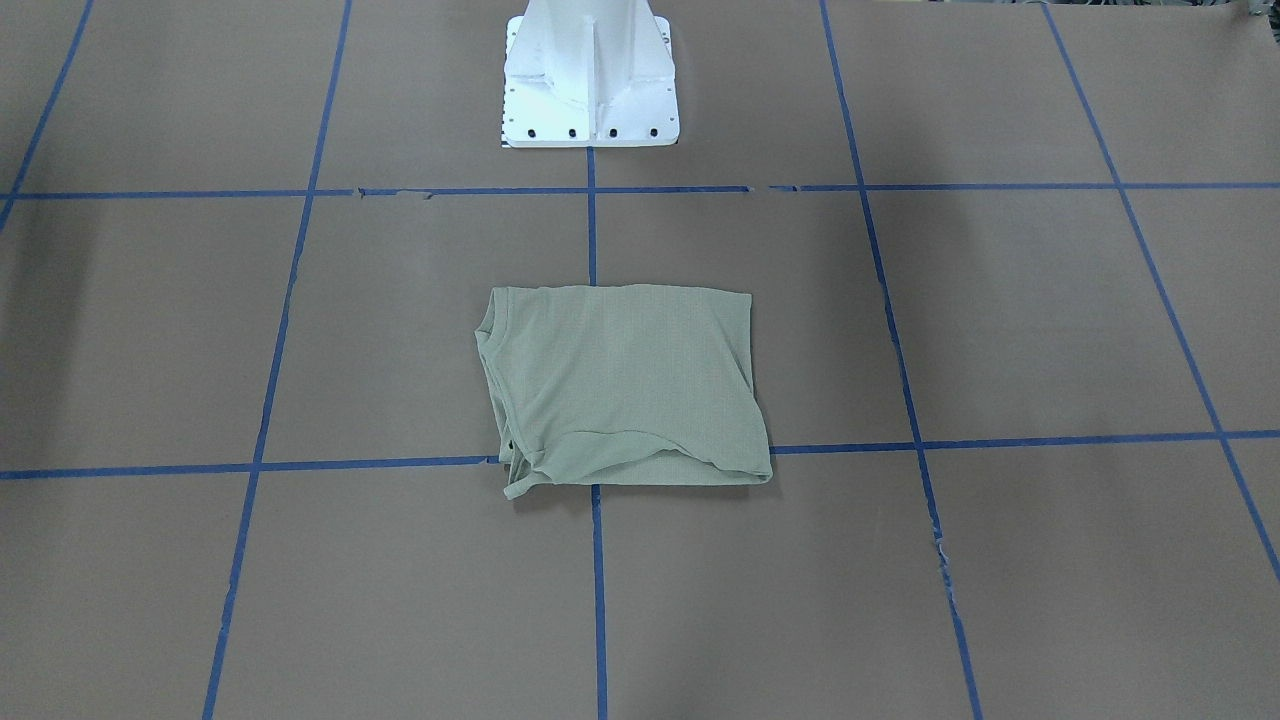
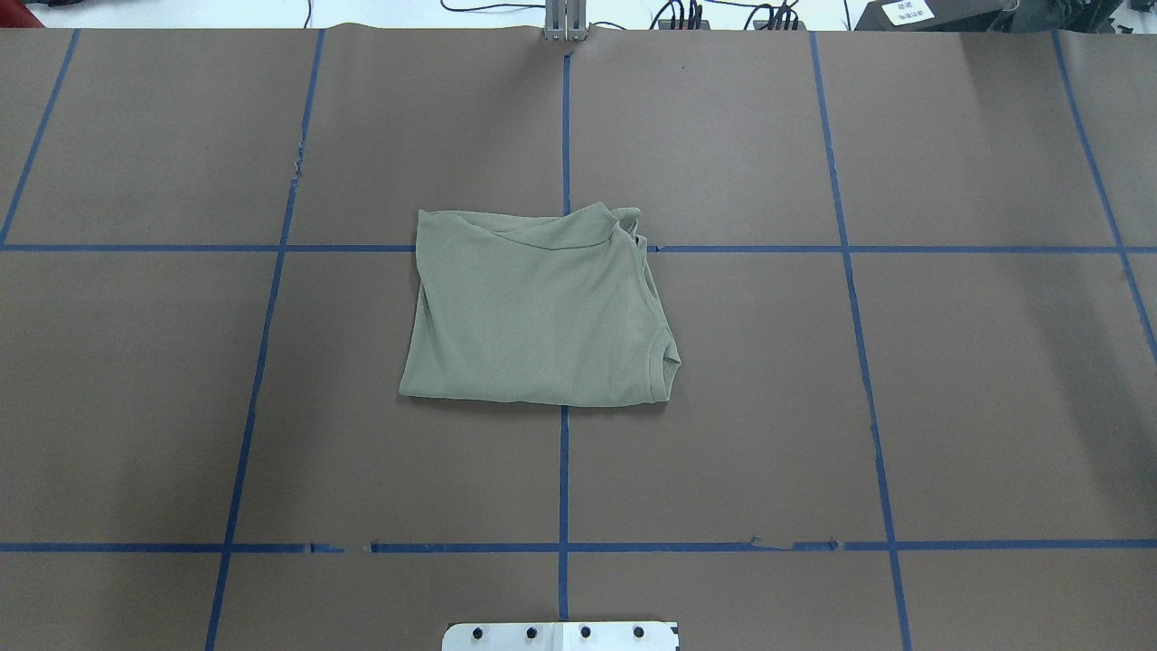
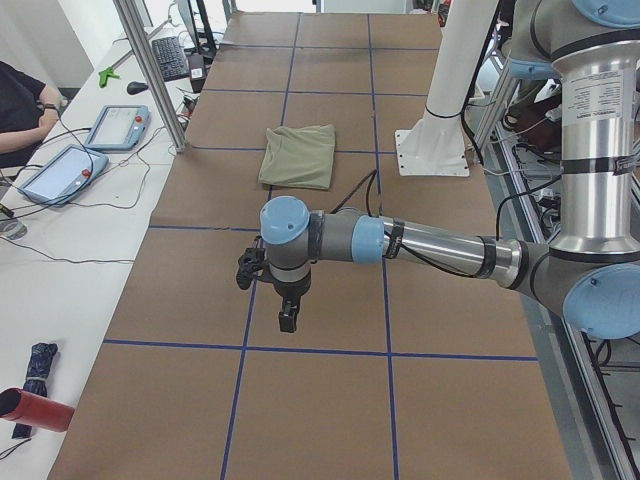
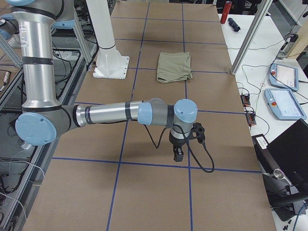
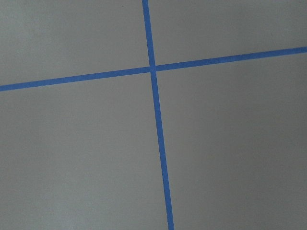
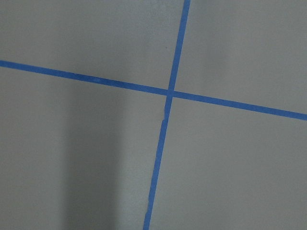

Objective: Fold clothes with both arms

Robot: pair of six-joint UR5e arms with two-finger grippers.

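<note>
Front view: shirt [image 1: 620, 385] folded into a rough rectangle, flat on the table, near the white pedestal [image 1: 590, 90].
Overhead: neckline at the shirt corner nearest the pedestal.
Left side view: left gripper [image 3: 287, 321] points down, well apart from the pedestal; cannot tell if spread.
Right side view: right gripper [image 4: 178, 154] likewise; cannot tell.
Wrist views: blue tape [image 5: 152, 70] crossing.

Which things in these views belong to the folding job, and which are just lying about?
Job:
- green shirt, already folded
- left gripper
- right gripper

Lying about:
- near tablet
- far tablet
- keyboard
- red cylinder
</note>
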